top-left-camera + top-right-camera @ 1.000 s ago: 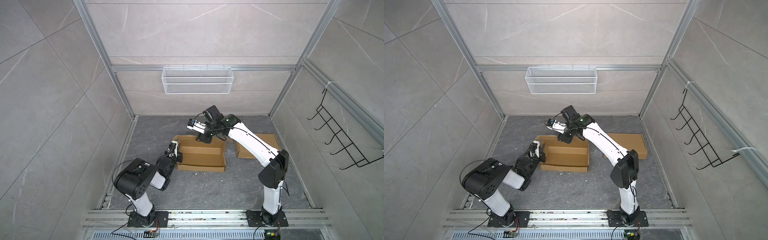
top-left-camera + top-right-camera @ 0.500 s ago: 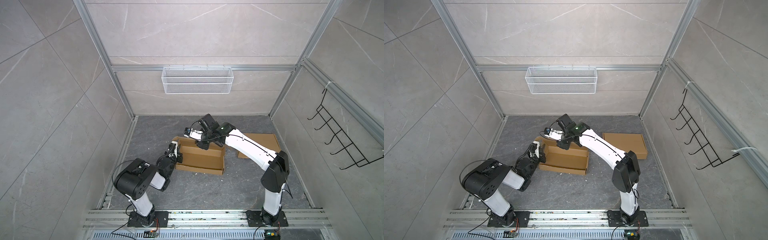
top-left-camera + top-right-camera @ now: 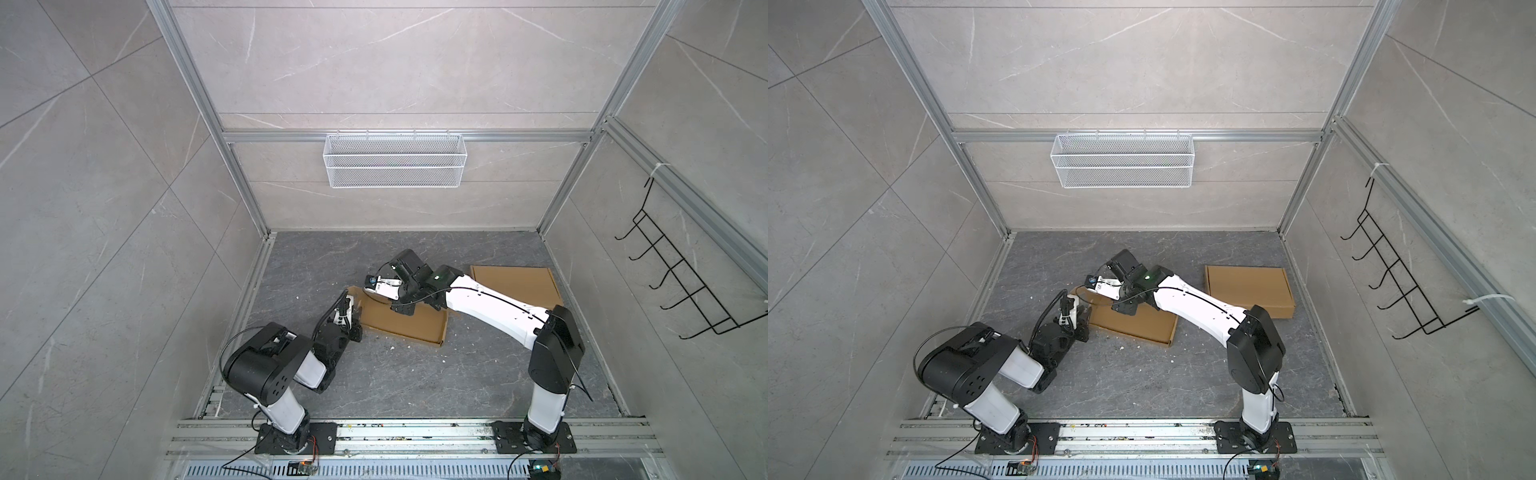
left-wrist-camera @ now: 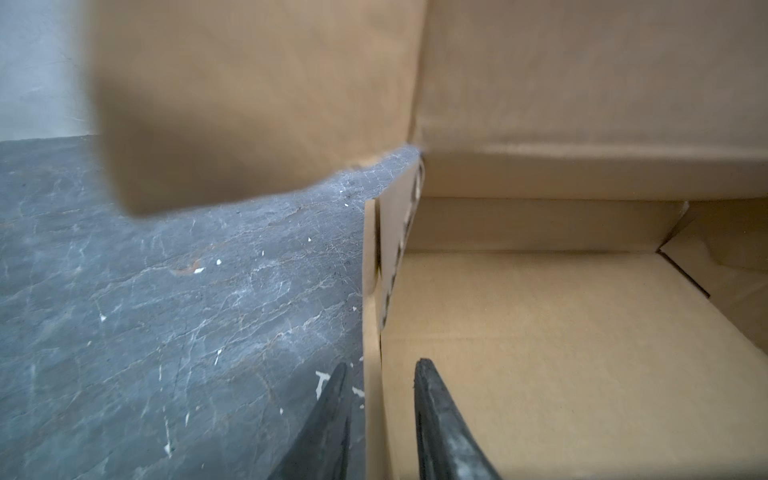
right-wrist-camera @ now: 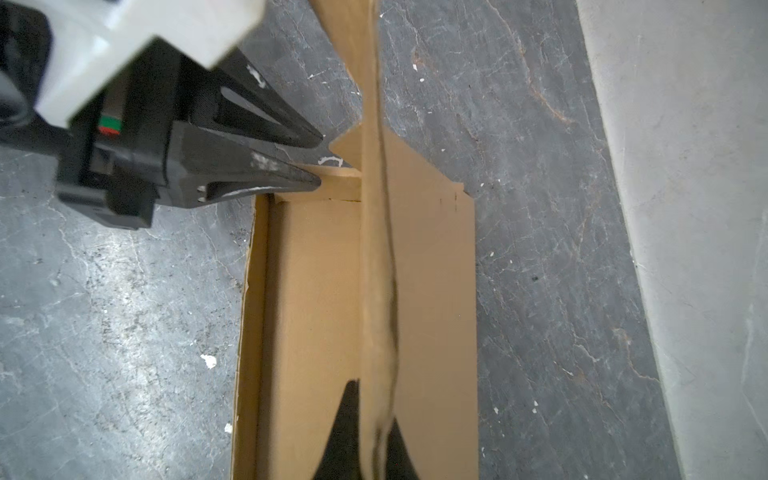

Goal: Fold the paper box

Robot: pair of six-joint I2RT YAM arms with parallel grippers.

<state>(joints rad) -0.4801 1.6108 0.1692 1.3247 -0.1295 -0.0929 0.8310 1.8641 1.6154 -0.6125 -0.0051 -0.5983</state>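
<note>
Pinching the seemingly light, floppy paper box (image 3: 405, 328) by its lid (image 5: 376, 249) edge, right gripper (image 5: 374, 403) clamps; left gripper (image 4: 382, 363) gapes astride nine-o'clock wall (image 4: 372, 291).

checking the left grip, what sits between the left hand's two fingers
The paper box's side wall stands between the left hand's fingers, one finger outside, one inside the box, a gap each side. The left wrist view shows it.
</note>
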